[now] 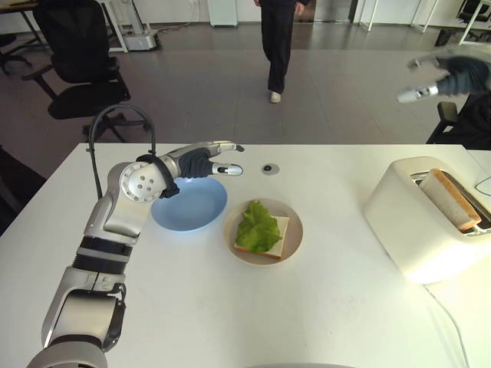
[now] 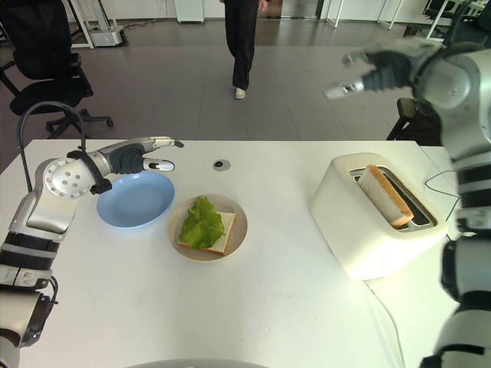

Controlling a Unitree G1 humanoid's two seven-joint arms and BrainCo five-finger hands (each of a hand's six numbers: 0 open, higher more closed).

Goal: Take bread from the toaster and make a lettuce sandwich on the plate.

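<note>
A tan plate (image 1: 294, 234) in the middle of the table holds one slice of bread (image 1: 280, 232) with a green lettuce leaf (image 1: 255, 227) lying on top. At the right stands a white toaster (image 1: 406, 230) with a second bread slice (image 1: 447, 199) sticking up from its slot. My left hand (image 1: 207, 159) hovers open over the far rim of an empty blue plate (image 1: 192, 207), holding nothing. High above the toaster and beyond it, my right hand (image 2: 376, 70) is raised, fingers spread open and empty.
A small dark round grommet (image 1: 269, 168) is set into the table behind the plates. A cable (image 1: 449, 318) runs from the toaster toward the table's front right. Office chairs (image 1: 73, 57) and a walking person stand on the floor beyond the table.
</note>
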